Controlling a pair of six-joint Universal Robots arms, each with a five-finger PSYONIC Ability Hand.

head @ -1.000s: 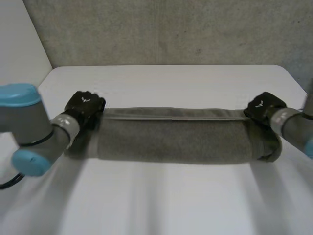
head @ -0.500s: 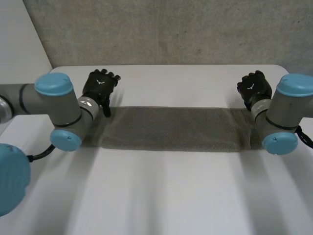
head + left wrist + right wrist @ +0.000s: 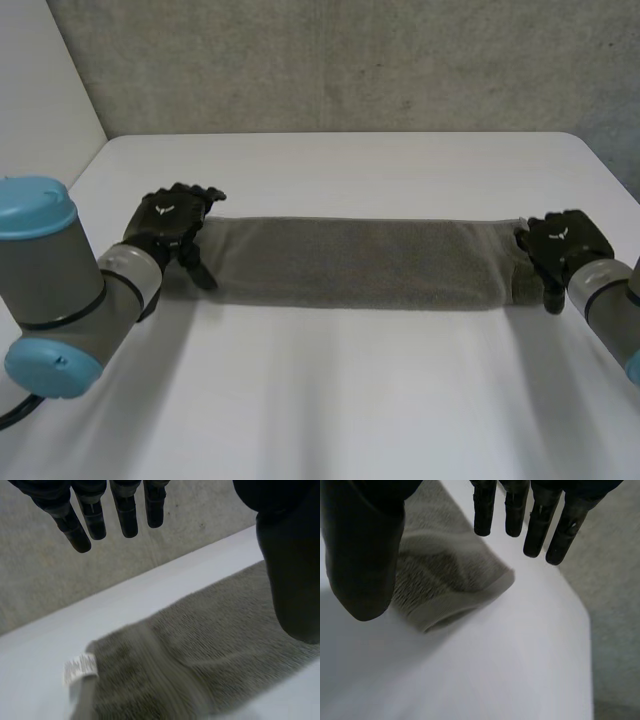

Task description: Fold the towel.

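A: Towel [image 3: 350,262]?
B: Folded into a long grey band, flat on table [image 3: 330,400], parallel to far edge, nearer it than near edge.
A: Hands?
B: Left hand [image 3: 172,222] at towel's left end, right hand [image 3: 562,243] at right end. Both spread wide, holding nothing.

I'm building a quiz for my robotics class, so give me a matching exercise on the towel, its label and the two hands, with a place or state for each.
1 towel
2 label
3 left hand
4 right hand

A open, at the towel's labelled end
B grey, a long folded strip across the table
C white, small, at one towel end
D open, at the end away from the label

Pairs: 1-B, 2-C, 3-A, 4-D
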